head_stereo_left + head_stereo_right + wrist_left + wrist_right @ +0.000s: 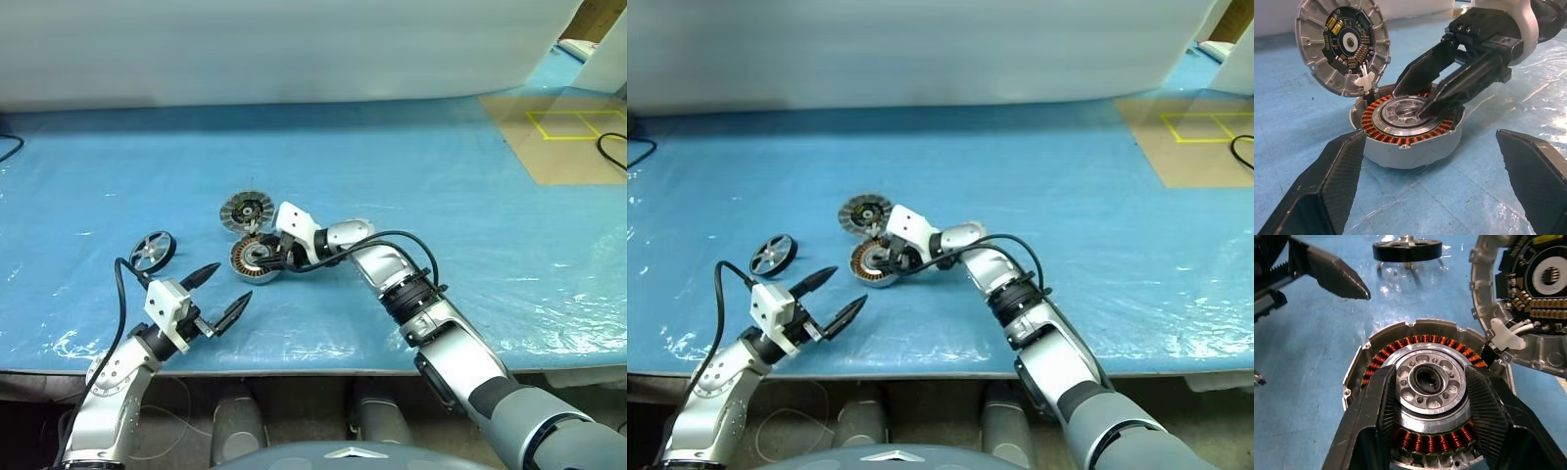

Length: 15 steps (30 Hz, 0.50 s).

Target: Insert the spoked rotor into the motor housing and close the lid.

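Blue sheet point(411, 176): motor housing point(254, 260) flat, windings up; lid point(247, 211) tilted open behind. Right gripper point(1427, 396) parted astride silvery centre. Left gripper point(221, 295) wide open, empty. Spoked rotor point(153, 251) apart.

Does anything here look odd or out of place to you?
Nothing looks broken or spilled. The lid stands propped open on edge beside the motor housing, joined by a white connector. The spoked rotor lies apart on the blue table, not yet inserted.

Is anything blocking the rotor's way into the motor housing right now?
Yes. The right gripper sits over the motor housing, jaws straddling its silvery centre. The lid stands open behind; the spoked rotor lies apart on the table.
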Motion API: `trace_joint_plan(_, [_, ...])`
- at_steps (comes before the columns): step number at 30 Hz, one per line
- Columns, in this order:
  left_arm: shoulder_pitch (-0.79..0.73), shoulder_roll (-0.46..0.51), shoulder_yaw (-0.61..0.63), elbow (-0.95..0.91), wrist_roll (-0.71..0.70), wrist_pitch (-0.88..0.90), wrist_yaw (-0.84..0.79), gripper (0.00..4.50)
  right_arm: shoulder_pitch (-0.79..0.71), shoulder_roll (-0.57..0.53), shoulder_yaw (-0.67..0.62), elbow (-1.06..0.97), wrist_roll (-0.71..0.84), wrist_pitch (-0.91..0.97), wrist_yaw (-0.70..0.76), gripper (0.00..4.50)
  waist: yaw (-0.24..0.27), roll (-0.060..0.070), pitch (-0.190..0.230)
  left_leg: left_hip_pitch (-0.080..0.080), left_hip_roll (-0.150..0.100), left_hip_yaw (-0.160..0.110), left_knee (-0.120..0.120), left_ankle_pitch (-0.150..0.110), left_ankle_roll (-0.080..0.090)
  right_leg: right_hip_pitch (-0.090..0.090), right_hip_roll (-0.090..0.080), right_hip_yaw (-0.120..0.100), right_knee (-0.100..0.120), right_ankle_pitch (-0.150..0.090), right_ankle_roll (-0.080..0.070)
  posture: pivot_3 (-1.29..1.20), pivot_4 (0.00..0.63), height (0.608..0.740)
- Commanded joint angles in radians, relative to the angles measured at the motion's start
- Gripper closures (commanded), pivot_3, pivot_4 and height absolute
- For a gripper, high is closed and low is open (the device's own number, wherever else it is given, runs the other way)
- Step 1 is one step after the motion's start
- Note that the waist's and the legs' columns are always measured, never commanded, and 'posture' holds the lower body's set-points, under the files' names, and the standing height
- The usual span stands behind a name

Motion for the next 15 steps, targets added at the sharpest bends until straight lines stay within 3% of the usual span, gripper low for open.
trace_joint_plan(1, [-0.004,0.007,0.001,-0.011,-0.002,-0.006,-0.004,0.0,-0.024,0.023,-0.043,-0.044,0.052,0.038,0.006,2.15,0.0,0.0,0.0,0.0,0.0,0.0,0.0,0.0,0.0,0.0,0.0,0.0,0.0,0.0,0.0,0.0,0.15,0.74])
trace_joint_plan(4, [-0.006,0.007,0.001,-0.008,-0.002,-0.007,-0.004,0.0,-0.024,0.026,-0.047,-0.047,0.058,0.051,0.004,2.15,0.0,0.0,0.0,0.0,0.0,0.0,0.0,0.0,0.0,0.0,0.0,0.0,0.0,0.0,0.0,0.0,0.15,0.74])
trace_joint_plan(7, [-0.007,0.007,0.001,-0.007,-0.001,-0.006,-0.004,0.0,-0.02,0.029,-0.044,-0.049,0.058,0.053,-0.003,2.72,0.0,0.0,0.0,0.0,0.0,0.0,0.0,0.0,0.0,0.0,0.0,0.0,0.0,0.0,0.0,0.0,0.15,0.74])
trace_joint_plan(12, [-0.007,0.007,0.0,-0.006,-0.002,-0.006,-0.006,0.0,-0.017,0.034,-0.04,-0.041,0.048,0.042,-0.025,4.44,0.0,0.0,0.0,0.0,0.0,0.0,0.0,0.0,0.0,0.0,0.0,0.0,0.0,0.0,0.0,0.0,0.15,0.74])
trace_joint_plan(15, [-0.006,0.007,0.0,-0.005,-0.001,-0.007,-0.007,0.0,-0.019,0.042,-0.045,-0.032,0.045,0.029,-0.05,4.48,0.0,0.0,0.0,0.0,0.0,0.0,0.0,0.0,0.0,0.0,0.0,0.0,0.0,0.0,0.0,0.0,0.15,0.74])
